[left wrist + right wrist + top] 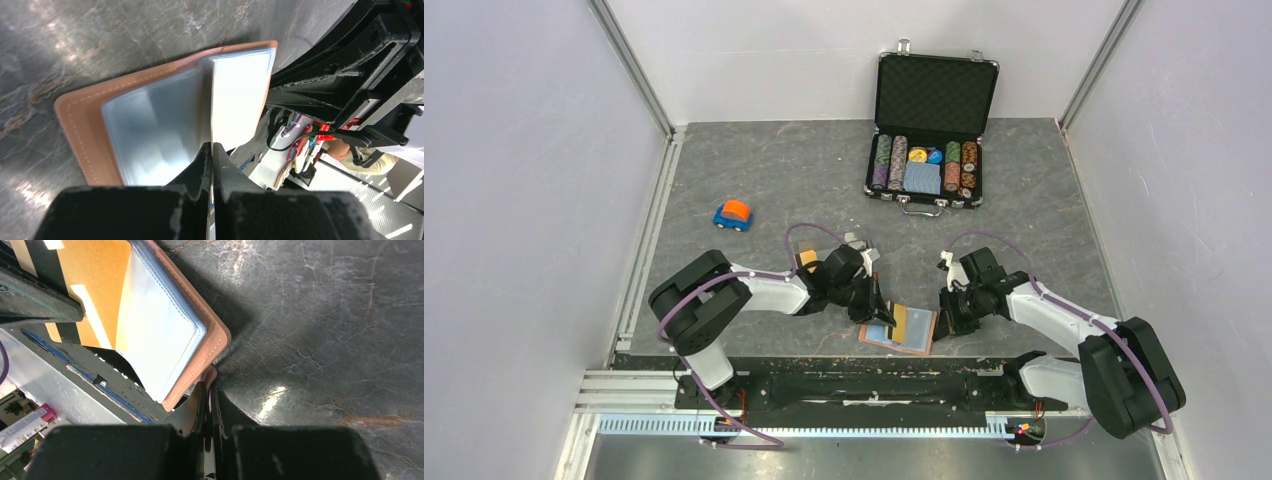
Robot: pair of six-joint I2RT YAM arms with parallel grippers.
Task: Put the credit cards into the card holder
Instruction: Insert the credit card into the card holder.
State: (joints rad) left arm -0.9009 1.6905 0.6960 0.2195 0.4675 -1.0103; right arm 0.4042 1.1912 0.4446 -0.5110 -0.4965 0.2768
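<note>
Black chip case point(936, 92) beyond card holder point(916, 331)

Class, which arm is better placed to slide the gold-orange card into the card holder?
Left. The left gripper pinches the gold-orange card right over the open card holder, while the right gripper is occupied clamping its snap tab.

Open card holder point(75, 125) on the worktop point(774, 180), a credit card point(100, 275) at its sleeves.
The tan-brown leather holder with a stitched edge lies cover-down at the worktop's near edge. Its clear sleeves are fanned, one leaf lifted upright. The gold-orange card, crossed by a dark stripe, is held by the left gripper just over the sleeves.
</note>
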